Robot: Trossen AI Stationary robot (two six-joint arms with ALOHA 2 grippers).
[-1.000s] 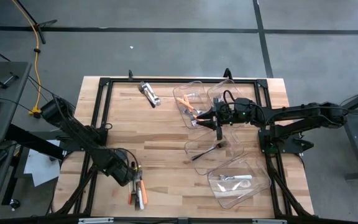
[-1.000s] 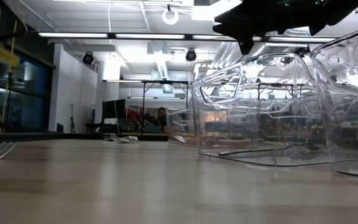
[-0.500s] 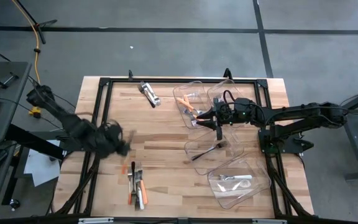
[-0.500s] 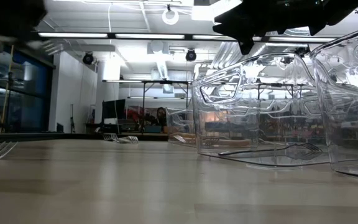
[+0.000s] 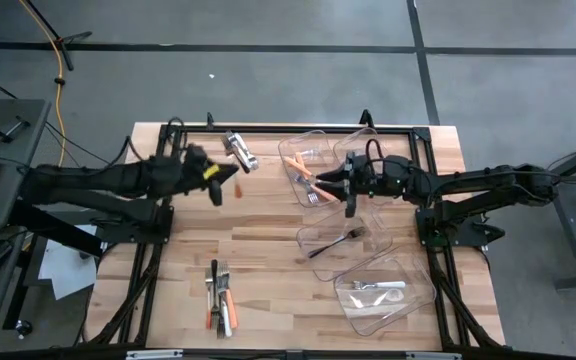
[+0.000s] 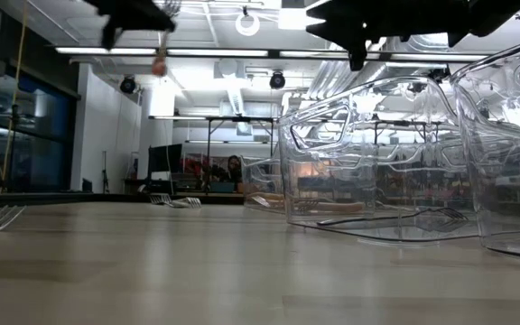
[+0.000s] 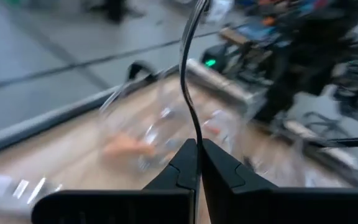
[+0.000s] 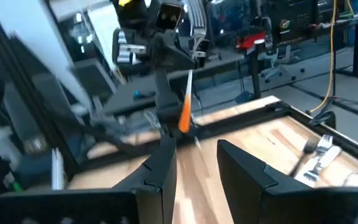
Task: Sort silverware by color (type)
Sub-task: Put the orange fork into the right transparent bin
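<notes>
While the left gripper (image 5: pixel 215 183), jaws pinching an orange-handled utensil (image 8: pixel 184 109), crosses the upper centre, a handover to the right gripper comes next; the right gripper (image 5: pixel 348 190) waits there, jaws spread, empty.

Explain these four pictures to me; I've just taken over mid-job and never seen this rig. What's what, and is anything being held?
Two dark robot arms work at a wooden table. One picture looks straight down, one looks level across the tabletop, and one comes from each wrist. The left gripper is shut on an orange-handled utensil, held in the air. The right gripper hovers open and empty over the clear bins. A silverware pile lies front-left, and a few metal pieces lie at the back.
</notes>
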